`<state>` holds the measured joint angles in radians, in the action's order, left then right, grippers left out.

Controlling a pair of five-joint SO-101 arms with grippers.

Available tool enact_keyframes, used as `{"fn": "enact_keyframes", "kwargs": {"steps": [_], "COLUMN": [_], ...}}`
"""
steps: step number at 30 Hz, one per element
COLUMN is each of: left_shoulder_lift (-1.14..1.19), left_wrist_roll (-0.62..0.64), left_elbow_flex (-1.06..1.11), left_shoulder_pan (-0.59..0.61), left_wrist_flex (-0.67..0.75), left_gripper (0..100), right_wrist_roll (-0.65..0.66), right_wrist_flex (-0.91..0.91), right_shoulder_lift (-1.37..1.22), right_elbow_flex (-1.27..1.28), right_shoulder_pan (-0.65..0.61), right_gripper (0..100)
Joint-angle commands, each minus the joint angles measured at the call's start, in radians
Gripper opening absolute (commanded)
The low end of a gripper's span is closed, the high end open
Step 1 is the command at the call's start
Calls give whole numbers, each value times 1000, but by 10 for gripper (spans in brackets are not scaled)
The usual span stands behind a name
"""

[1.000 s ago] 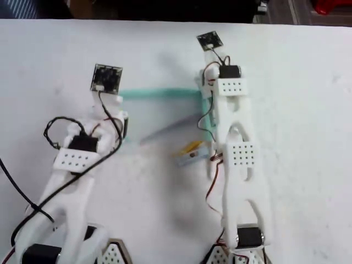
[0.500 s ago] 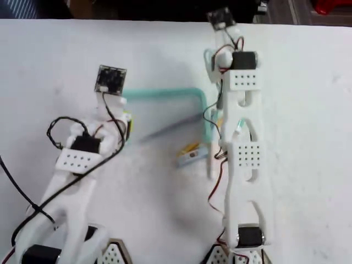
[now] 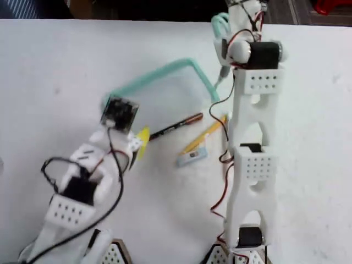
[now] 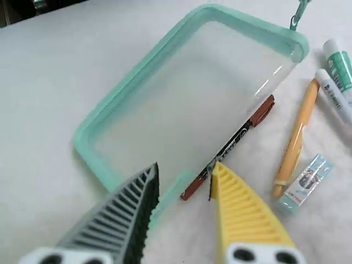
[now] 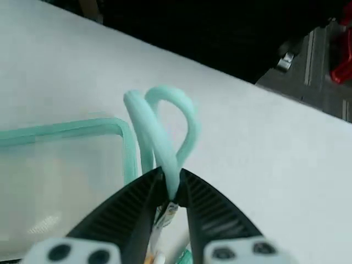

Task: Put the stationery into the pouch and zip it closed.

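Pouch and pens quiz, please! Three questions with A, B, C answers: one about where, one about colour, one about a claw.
1. Where is the orange pen?
A. Held up in the air
B. On the table near the pouch
C. On the floor

2. What colour is the pouch's rim?
A. Mint green
B. Red
C. Purple

3. What is the right claw doing?
A. Wide open
B. Shut on a pen
C. Shut on the loop

Answers:
1 B, it lies flat on the white top.
2 A, the edge is mint all round.
3 C, the claw pinches the loop tight.
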<state>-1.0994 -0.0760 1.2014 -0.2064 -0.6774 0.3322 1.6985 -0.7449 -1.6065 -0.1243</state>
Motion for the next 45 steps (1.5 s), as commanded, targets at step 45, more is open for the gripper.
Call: {"fn": "enact_keyframes", "kwargs": {"steps": [45], "left_shoulder_lift": [-334], "left_wrist_roll": [32], "left_elbow_flex": [60], "left_shoulder_pan": [-102], "left_wrist_flex": [20], "left_gripper": [181], "right_wrist_roll": [-135], "right_wrist_flex": [22], "right_shoulder_lift": [1043], "right_elbow_flex": [542], "right_shoulder_pan": [-714], "right_gripper": [18]}}
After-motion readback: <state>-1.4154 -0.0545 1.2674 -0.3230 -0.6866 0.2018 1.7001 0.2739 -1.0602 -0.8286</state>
